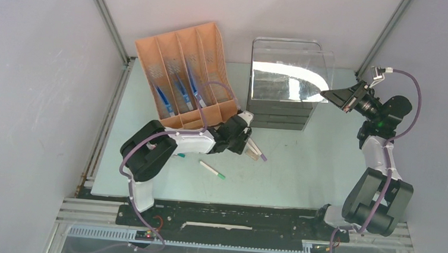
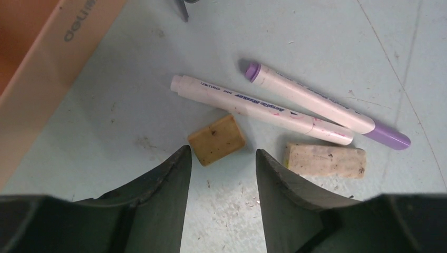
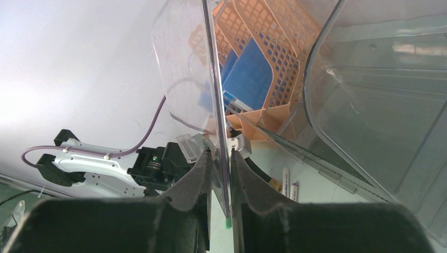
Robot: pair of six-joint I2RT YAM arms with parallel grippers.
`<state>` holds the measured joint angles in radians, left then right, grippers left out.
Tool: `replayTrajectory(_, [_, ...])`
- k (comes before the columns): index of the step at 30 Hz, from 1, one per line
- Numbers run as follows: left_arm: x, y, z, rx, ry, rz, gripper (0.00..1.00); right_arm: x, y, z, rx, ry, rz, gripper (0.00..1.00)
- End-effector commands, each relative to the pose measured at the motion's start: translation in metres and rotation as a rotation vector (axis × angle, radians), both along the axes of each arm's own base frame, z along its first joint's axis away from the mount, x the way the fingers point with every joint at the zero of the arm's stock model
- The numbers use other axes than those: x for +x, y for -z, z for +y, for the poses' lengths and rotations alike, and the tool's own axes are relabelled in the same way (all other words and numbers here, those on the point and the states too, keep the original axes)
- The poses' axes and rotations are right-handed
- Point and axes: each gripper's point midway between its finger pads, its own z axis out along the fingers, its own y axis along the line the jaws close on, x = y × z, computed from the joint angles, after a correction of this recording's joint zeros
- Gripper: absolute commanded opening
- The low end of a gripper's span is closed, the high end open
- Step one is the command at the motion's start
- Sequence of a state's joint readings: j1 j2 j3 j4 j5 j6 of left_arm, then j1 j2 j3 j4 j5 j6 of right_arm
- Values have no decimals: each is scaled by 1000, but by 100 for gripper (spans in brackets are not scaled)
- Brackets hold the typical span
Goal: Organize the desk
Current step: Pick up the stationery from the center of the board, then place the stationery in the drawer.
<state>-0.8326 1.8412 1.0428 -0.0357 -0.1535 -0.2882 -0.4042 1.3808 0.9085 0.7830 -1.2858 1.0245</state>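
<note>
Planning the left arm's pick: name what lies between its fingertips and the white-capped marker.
A tan eraser block on the desk, just ahead of the left gripper, short of the white-capped marker. The left wrist view shows it.

White marker [image 2: 258, 109], purple-capped marker [image 2: 321, 108] lay side by side; tan eraser [image 2: 216, 139], white eraser [image 2: 325, 160] just beside. Orange file rack [image 1: 187, 70], clear bin [image 1: 285, 65] nearby.

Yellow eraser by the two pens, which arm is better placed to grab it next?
Left. The left tool sits open right at the yellow eraser; the right tool is clamped on a clear panel.
</note>
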Motion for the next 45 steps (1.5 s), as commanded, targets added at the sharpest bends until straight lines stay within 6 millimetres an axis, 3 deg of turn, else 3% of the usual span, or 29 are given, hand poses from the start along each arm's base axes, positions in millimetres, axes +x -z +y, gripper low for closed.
replayTrajectory(1, [10,-4,-5,16,-54,-17,54,4,-3,-3,-6,24,-26,20])
replayTrajectory(13, [16,3,-5,48,-89,-15,53,2,-4,-4,-9,25,-31,20])
replayTrajectory(21, [12,-4,-2,29,-97,-17,26,2,-4,-4,-9,24,-30,20])
replayTrajectory(37, [-13,-73,-14,-328,-13,-149,2,2,-3,-4,-7,27,-32,20])
replayTrajectory(45, [-18,-121,-20,-549,20,-291,0,1,-4,-3,-5,25,-33,20])
